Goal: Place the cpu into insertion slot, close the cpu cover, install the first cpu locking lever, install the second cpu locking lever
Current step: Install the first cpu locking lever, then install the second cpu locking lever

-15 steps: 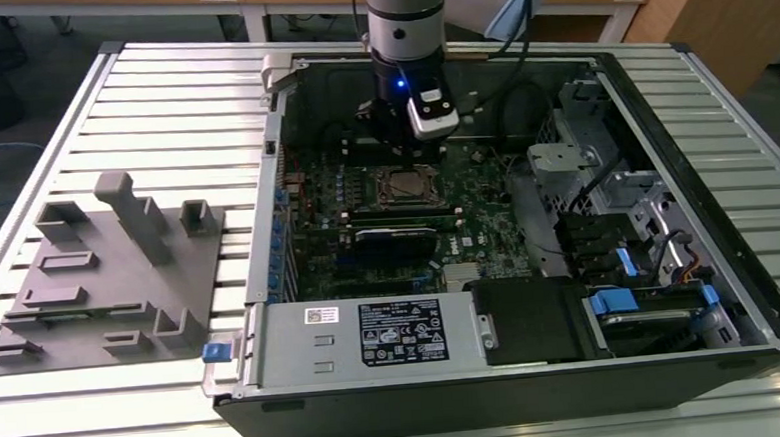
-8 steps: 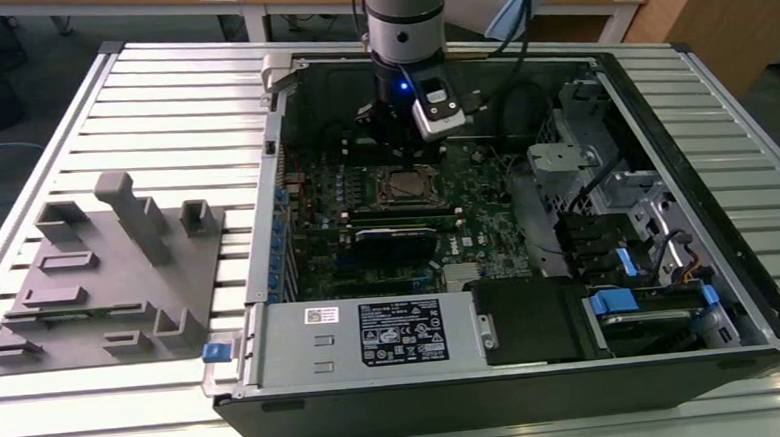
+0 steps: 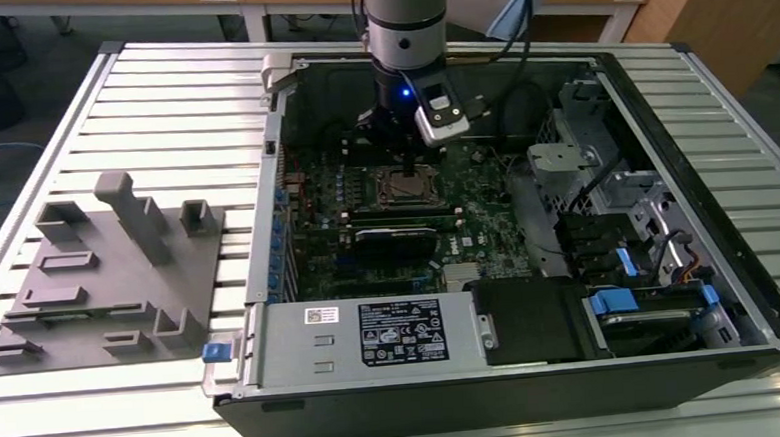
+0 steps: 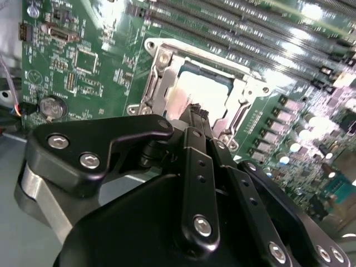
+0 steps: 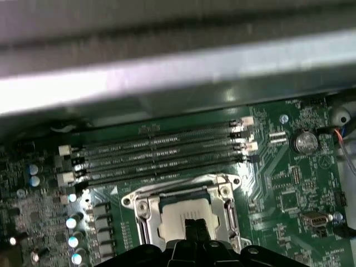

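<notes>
- Slatted metal bench point(image 3: 156, 91) carries an open PC case point(image 3: 532, 371); grey fixture block point(image 3: 100, 284) at exterior view's left
- gripper point(image 4: 196, 113) low over the insertion slot point(image 5: 186, 214), fingertips look pinched together, nothing seen btwn them
- cpu point(image 4: 203, 92) seems seated, cpu cover point(image 4: 161, 78) framing it
- Judgement: press straight down, w/o side drag on socket rim

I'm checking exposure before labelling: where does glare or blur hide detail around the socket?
In the second wrist view glare washes out the cpu top; in the first wrist view it shines pale and the case wall above blurs; the exterior view is evenly lit, the insertion slot small.
</notes>
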`<state>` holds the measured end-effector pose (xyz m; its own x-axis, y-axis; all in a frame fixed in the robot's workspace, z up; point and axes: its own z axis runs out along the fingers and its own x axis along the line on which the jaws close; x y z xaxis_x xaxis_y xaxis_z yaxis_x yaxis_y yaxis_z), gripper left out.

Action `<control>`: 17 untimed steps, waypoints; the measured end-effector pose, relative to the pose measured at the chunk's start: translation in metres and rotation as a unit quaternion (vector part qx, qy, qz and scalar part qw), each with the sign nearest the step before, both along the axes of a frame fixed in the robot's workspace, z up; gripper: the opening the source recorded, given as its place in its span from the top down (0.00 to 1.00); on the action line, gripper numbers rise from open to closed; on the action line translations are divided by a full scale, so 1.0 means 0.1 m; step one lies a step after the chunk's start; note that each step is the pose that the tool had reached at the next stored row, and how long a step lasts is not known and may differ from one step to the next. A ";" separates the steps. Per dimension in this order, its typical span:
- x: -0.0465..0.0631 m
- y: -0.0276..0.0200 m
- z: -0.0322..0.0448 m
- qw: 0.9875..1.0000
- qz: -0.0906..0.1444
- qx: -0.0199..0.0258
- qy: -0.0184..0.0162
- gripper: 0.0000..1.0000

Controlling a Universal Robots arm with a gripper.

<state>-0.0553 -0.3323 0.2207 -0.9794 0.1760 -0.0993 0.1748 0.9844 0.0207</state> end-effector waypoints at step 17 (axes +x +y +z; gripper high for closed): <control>0.00 -0.053 0.008 1.000 0.001 0.000 0.000 0.90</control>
